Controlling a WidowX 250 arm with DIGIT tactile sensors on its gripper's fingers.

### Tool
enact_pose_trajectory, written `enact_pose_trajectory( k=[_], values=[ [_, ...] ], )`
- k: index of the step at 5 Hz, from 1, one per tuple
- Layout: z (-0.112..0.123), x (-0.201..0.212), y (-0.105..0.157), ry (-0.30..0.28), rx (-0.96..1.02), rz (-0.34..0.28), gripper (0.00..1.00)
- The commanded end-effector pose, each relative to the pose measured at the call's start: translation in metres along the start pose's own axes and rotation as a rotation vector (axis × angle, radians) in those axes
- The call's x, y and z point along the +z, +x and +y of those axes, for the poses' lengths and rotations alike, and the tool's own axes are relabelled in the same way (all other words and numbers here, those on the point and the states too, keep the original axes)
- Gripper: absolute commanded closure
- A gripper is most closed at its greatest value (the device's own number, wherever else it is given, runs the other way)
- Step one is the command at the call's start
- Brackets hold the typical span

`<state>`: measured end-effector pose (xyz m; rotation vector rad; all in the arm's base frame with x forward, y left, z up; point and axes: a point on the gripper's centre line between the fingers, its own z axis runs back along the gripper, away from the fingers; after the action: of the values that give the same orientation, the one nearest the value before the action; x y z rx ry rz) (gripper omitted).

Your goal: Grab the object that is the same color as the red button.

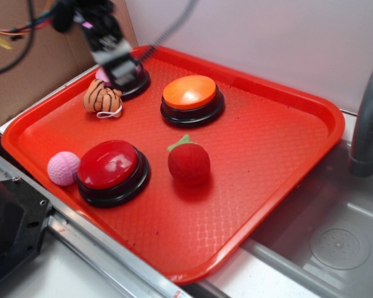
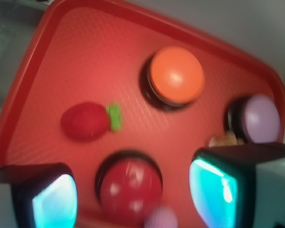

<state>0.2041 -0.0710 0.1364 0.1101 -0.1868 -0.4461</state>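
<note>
The object, a small fuzzy red plush fruit (image 1: 189, 164) (image 2: 85, 121) with a green leaf, lies alone near the middle of the red tray (image 1: 280, 143). To its left sits the red button (image 1: 108, 164) (image 2: 130, 185), a glossy dark-red dome on a black base. My gripper (image 1: 120, 69) (image 2: 133, 192) hovers high over the tray's far left corner, above the pink-domed button (image 2: 261, 118), well away from the fruit. Its fingers (image 2: 54, 199) are spread wide with nothing between them.
An orange-domed button (image 1: 189, 92) (image 2: 175, 75) stands at the back middle. An orange striped plush toy (image 1: 102, 98) lies by the gripper, and a pink knitted ball (image 1: 63, 168) touches the red button's left side. A sink (image 1: 339, 242) and grey faucet (image 1: 367, 118) are on the right.
</note>
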Motion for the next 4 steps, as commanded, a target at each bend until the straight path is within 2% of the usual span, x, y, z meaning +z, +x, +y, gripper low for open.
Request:
enact_pose_trajectory(
  k=[1,2,3,4],
  values=[
    [-0.015,-0.050,0.028,0.009,-0.061,-0.025,0.00],
    [-0.022,-0.077,0.031,-0.001,-0.076,0.028,0.00],
    [-0.034,-0.093,0.028,-0.074,-0.092,0.059,0.00],
    [-0.040,-0.106,0.024,-0.089,-0.098,0.096,0.00]
  ],
)
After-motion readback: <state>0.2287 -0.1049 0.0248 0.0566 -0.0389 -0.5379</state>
